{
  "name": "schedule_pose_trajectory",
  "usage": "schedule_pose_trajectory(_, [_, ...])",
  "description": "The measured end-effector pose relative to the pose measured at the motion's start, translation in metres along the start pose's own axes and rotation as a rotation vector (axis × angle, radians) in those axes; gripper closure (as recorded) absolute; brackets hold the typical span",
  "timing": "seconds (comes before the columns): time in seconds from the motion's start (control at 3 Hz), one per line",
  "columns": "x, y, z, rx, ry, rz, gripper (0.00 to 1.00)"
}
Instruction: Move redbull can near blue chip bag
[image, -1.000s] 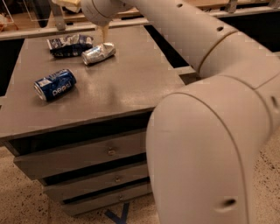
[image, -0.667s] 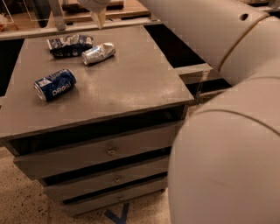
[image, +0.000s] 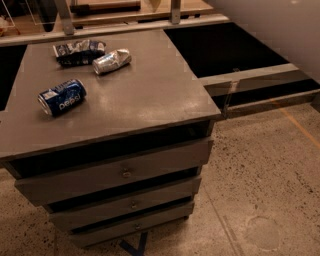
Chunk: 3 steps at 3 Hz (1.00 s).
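The redbull can, slim and silver, lies on its side at the back of the grey cabinet top. It lies right next to the blue chip bag, a wrinkly dark blue bag with white patches, just to the bag's right and in front. The two are touching or nearly so. My gripper is out of view past the top edge of the frame. Only a white stretch of my arm shows in the top right corner. Nothing holds the can.
A wider deep-blue Pepsi can lies on its side at the left of the top. The cabinet has three drawers below. A dark recess and a low ledge lie to the right, with speckled floor beyond.
My arm and gripper have pulled back up and to the right, away from the redbull can and out of the frame. The can stays beside the chip bag.
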<state>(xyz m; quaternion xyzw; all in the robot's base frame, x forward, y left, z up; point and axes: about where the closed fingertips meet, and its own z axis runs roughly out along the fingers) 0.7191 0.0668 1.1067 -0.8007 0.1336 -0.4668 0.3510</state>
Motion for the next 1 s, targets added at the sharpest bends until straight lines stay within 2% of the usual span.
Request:
schedule_pose_trajectory(0.33, [0.0355,0.0277,-0.0402,-0.051,0.115,0.045,0.0])
schedule_pose_trajectory(0.67, [0.038,0.0276,-0.0394,-0.051,0.133,0.1,0.0])
schedule_pose_trajectory(1.0, [0.0368,0.0274,-0.0386,-0.051,0.13,0.103,0.0])
